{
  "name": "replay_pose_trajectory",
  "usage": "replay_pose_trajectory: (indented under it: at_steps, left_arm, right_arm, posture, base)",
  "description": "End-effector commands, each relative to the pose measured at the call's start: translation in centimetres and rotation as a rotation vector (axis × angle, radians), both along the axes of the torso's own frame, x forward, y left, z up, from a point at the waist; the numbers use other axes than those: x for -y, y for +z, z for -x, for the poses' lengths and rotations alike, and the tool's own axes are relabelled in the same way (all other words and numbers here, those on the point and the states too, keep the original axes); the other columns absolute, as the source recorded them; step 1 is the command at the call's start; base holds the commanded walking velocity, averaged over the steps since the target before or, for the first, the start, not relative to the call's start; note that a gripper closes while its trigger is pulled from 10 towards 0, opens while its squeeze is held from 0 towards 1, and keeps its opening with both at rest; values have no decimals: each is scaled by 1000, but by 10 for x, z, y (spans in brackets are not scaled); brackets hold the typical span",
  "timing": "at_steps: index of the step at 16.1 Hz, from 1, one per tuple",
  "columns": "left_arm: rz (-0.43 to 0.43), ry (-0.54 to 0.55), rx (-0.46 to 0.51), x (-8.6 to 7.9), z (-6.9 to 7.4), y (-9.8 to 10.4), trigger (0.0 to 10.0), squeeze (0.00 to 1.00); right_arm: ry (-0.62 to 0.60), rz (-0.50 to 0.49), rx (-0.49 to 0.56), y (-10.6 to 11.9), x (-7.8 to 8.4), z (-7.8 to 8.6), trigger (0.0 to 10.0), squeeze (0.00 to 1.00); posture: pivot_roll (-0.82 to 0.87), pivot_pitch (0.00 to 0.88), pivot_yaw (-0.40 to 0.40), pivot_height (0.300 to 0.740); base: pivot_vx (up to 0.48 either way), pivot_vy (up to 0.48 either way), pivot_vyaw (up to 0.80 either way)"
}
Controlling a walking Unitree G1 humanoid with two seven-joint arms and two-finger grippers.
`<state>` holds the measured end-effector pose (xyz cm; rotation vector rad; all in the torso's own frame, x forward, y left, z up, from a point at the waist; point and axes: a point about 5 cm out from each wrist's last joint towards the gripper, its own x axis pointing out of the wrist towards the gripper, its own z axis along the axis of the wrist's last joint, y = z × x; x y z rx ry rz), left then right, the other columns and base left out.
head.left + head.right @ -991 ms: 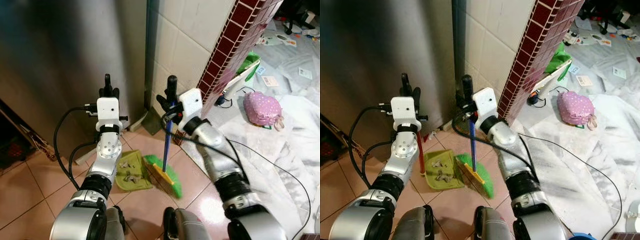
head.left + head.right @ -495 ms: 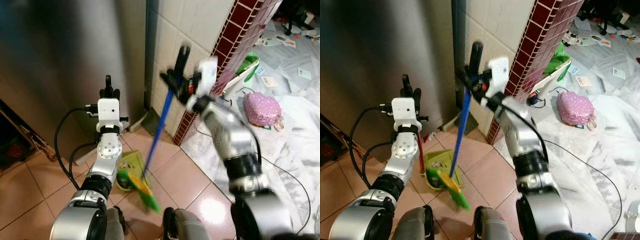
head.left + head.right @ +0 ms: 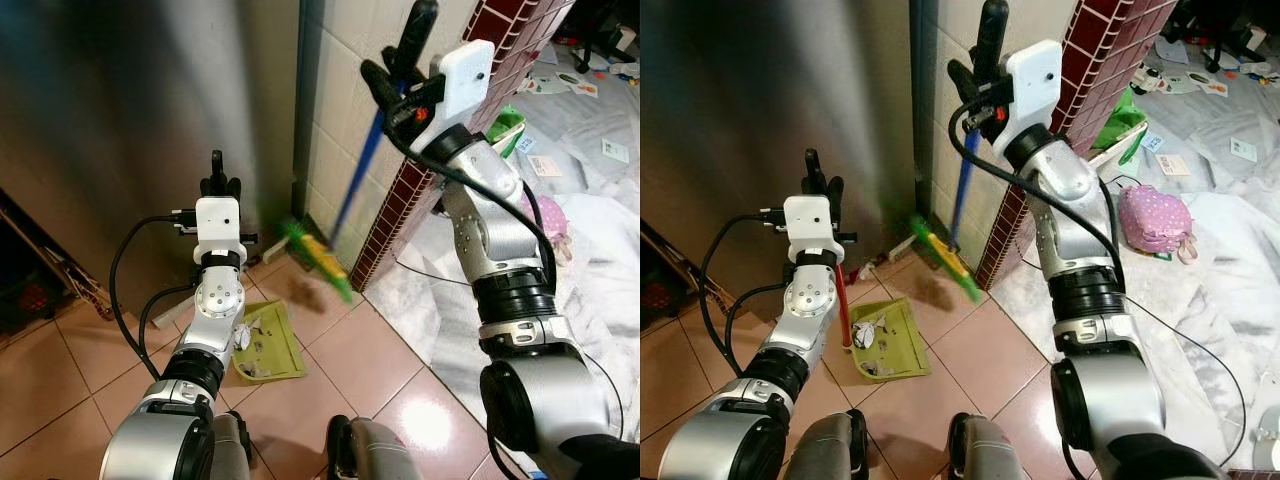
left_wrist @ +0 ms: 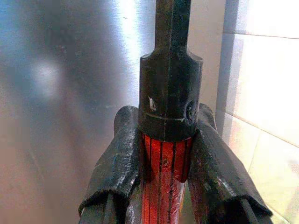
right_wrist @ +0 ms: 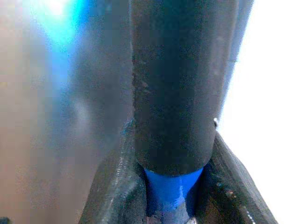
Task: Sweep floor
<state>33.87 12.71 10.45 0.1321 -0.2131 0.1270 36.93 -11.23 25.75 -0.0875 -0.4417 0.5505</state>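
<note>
The green dustpan (image 3: 887, 343) lay on the pink floor tiles (image 3: 970, 360) close to the robot's feet, with pale scraps (image 3: 868, 333) in it near its red handle (image 3: 842, 305). The left gripper (image 3: 215, 177) was clamped on that handle's top; the left wrist view showed both fingers (image 4: 117, 163) pressed against the red shaft below its black cap. Just behind the dustpan stood a steel panel (image 3: 130, 120), and past the dustpan's far edge a white tiled wall (image 3: 345, 90) ended in a dark red brick column (image 3: 420, 170). The right gripper (image 3: 400, 62) was clenched on the blue shaft of the broom just below its black grip, held high in front of the wall, with the green head (image 3: 945, 258) blurred in the air beyond the dustpan. Farther off, right of the column, a purple dotted bag (image 3: 1155, 218) sat on pale sheeting (image 3: 1230, 290) with papers scattered behind it.

A second earlier the broom head rested on the tiles beside the dustpan; half a second earlier it crossed the dustpan; now it was lifted clear and swung toward the wall, the right arm much higher
</note>
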Motion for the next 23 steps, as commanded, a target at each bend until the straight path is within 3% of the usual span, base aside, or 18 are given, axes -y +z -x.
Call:
replay_pose_trajectory:
  at_steps: [1,2,5,9,12,18,23]
  left_arm:
    - [-8,-24,-26,6,1,-5,10000,0]
    - [-8,-26,-25,6,1,-5,10000,0]
    - [17,-95,-6,15,2,0,10000,0]
    - [61,-171,85,17,11,16,10000,0]
    - [75,-201,120,14,18,24,10000,0]
    - [67,-253,126,9,38,30,10000,0]
    - [69,-235,83,9,53,36,10000,0]
  right_arm:
    - [-30,1,13,-4,4,1,10000,0]
    - [-40,4,5,-8,4,1,10000,0]
    - [-237,54,-60,-43,15,5,10000,0]
    - [-328,83,-141,-82,21,20,10000,0]
    - [-374,64,-184,-91,23,20,10000,0]
    - [-552,69,-254,-99,44,10,10000,0]
    - [-548,-2,-313,-112,36,14,10000,0]
  posture:
    - [-82,149,-77,740]
    - [-82,149,-75,740]
    - [-84,149,-73,740]
    - [-65,153,-70,740]
    - [-59,155,-67,740]
    - [-39,146,-70,740]
    - [-11,131,-67,740]
  base:
    - [0,0,0]
    - [0,0,0]
    - [0,0,0]
    - [0,0,0]
    - [0,0,0]
    - [0,0,0]
    - [0,0,0]
